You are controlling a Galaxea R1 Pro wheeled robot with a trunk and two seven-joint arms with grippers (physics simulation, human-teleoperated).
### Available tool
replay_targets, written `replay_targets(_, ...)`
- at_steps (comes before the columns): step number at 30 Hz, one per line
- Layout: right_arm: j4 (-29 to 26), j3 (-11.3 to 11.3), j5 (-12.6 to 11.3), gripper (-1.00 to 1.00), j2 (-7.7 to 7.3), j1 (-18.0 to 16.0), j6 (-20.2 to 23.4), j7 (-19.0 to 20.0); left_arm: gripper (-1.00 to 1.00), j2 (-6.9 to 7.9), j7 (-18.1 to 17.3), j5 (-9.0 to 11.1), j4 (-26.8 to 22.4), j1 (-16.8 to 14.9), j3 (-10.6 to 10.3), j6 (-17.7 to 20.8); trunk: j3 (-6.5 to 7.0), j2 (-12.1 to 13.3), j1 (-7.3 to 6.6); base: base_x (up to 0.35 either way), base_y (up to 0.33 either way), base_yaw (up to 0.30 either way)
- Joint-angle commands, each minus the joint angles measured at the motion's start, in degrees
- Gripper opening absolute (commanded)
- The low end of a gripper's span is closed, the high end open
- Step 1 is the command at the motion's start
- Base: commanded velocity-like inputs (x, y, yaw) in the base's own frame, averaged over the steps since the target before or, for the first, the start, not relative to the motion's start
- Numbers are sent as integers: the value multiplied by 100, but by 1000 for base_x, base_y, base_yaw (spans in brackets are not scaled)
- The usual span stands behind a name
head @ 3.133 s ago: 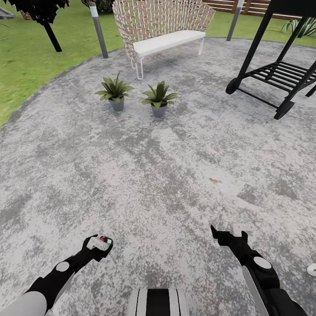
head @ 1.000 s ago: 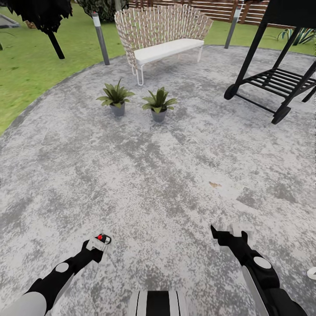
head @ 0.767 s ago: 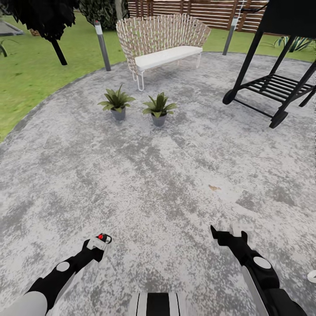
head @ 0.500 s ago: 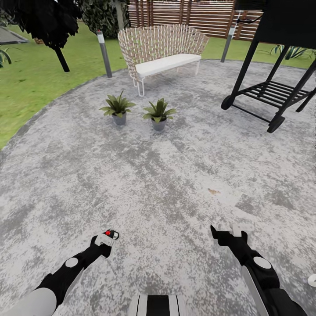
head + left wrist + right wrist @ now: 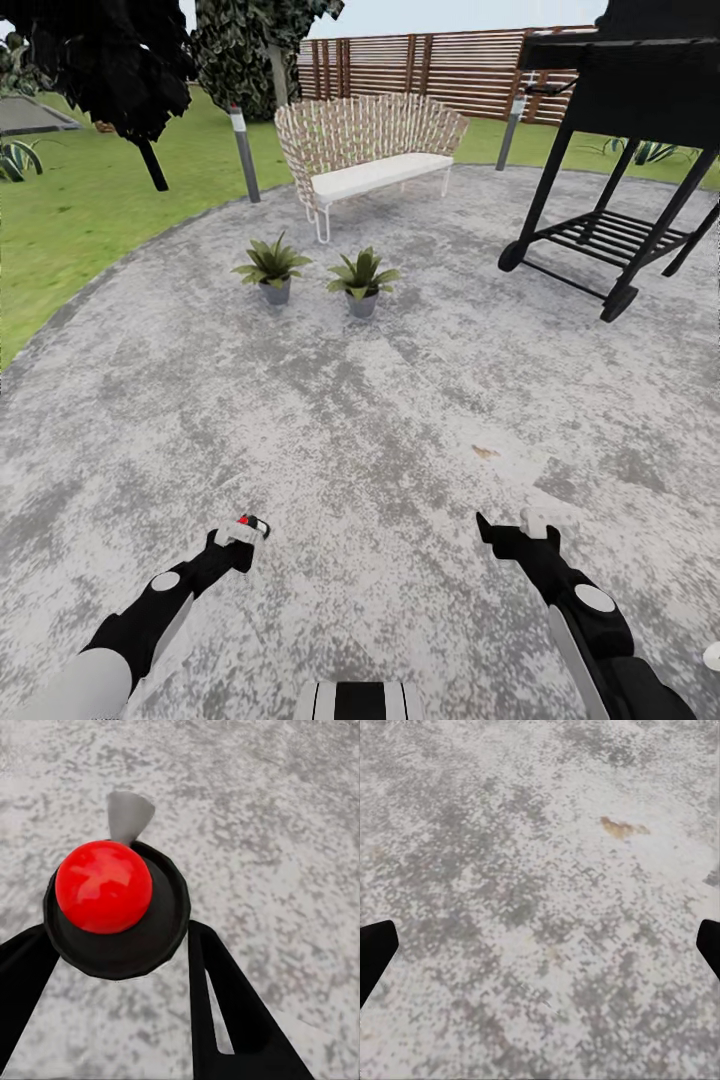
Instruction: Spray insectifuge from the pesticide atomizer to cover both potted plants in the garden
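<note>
Gripping the pesticide atomizer (image 5: 105, 889), the left gripper (image 5: 240, 532) had its two dark fingers (image 5: 225, 1012) closed against the bottle's sides; the left wrist view looked straight down on its round red top and dark collar, with a small grey nozzle jutting out toward the paving (image 5: 400, 420). From the head view the bottle showed as a red-tipped speck at the end of the left arm, low over the mottled grey ground. The right gripper (image 5: 515, 530) held nothing, its fingertips (image 5: 375, 949) spread wide apart at the edges of the right wrist view above bare paving and a small brown fleck (image 5: 619, 827). Both potted plants (image 5: 271, 268) (image 5: 362, 280) stood side by side well ahead of the arms, in front of the wicker seat (image 5: 370, 150). A black grill (image 5: 625, 150) stood to the right, with lawn (image 5: 80, 210) to the left and the slatted fence (image 5: 430, 65) behind
</note>
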Motion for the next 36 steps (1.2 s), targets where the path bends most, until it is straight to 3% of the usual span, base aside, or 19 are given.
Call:
replay_targets(1, -7, -2, -56, 100, 0, -1, 27, 2, -100, 4, 10, -20, -36, -2, -15, 20, 19, 0, -3, 0, 0, 0)
replay_targets(6, 0, 19, -56, 100, 8, -2, 26, 2, -100, 3, 8, 26, -367, -2, 13, 411, 154, 7, -16, 0, 0, 0)
replay_targets(11, -2, 30, -56, 100, 9, -1, 26, 2, -100, -1, 7, 32, -534, -2, 12, 487, 280, 13, -29, 0, 0, 0)
replay_targets(16, -6, 160, -56, 100, 9, 0, 26, 2, -100, -51, 3, 20, -610, -7, -14, 738, 392, 20, -42, 0, 0, 0)
replay_targets(17, -1, 237, -56, 100, 15, -2, 26, 2, -100, -46, -52, -2, -812, 26, -46, 860, 420, 21, -45, 0, 0, 0)
replay_targets(21, 6, 243, -56, 100, 24, -1, 26, 2, -100, -23, -153, -12, -1070, 63, -51, 879, 541, 27, -55, 0, 0, 0)
replay_targets(36, 20, 244, -64, 100, 27, -1, 19, 2, -100, -40, -168, -13, -1194, 68, -66, 872, 1006, 47, -94, 0, 0, 0)
